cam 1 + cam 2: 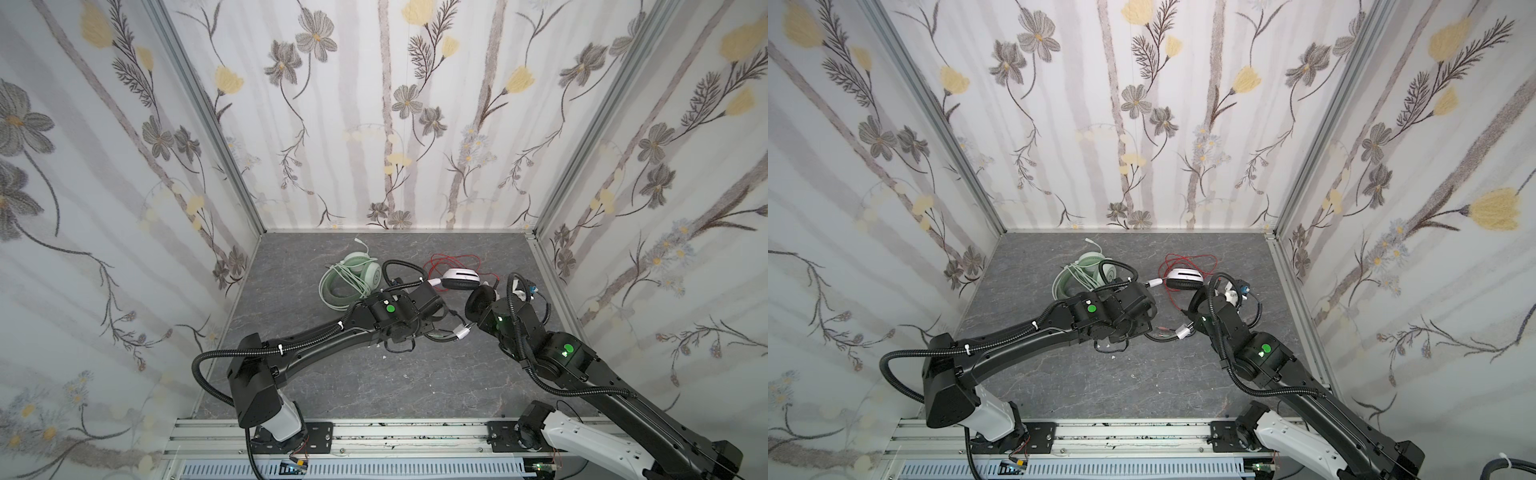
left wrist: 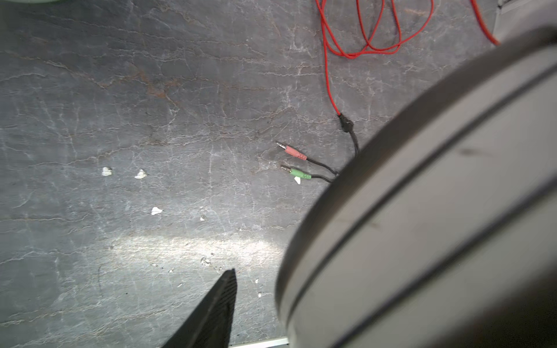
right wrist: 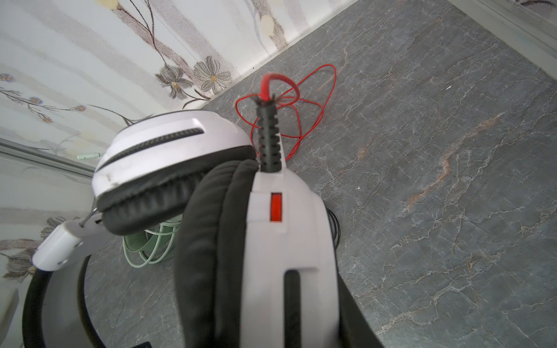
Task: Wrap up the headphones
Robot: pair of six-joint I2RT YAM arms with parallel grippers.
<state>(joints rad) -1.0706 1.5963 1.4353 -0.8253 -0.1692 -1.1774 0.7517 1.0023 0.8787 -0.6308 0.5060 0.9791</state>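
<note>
white-and-black headset (image 1: 459, 277): mid-table, slightly right and far of centre, raised off the surface between the two arm tips. White cup at the far end. The second cup's black pad (image 1: 481, 303) is nearer, against the right arm's tip.
red cord (image 1: 453, 262): thin, in loose loops on the table just beyond the headset, not wound on it. Leaves the near cup through a ribbed black sleeve (image 3: 268, 135).
plugs (image 2: 294, 151): one pink, one green, on black leads that meet the red cord at a black splitter. They lie flat on the table, side by side, apart.
right gripper (image 1: 492, 311): one black finger shows in part beside the near cup. The near cup fills the wrist view and hangs clear of the table, so it reads as clamped on the white-and-black headset.
left gripper (image 1: 432, 293): at the headset's left end, beside its white hinge piece. The wrist view shows one black finger (image 2: 217, 301) and a blurred grey-white curved body close beside it. The second finger is hidden, but the jaws are open; can't tell how far, or whether they are moving.
mint-green headset (image 1: 353, 276): flat on the table, left of the other headset, just beyond the left arm's wrist. The two sets are apart.
pale cord (image 1: 347, 282): looped around the mint headset; one end pokes out toward the far wall.
table (image 1: 415, 374): dark grey, marbled, with small white flecks (image 2: 107, 171) on it.
walls (image 1: 374, 124): floral paper on left, far and right sides.
</note>
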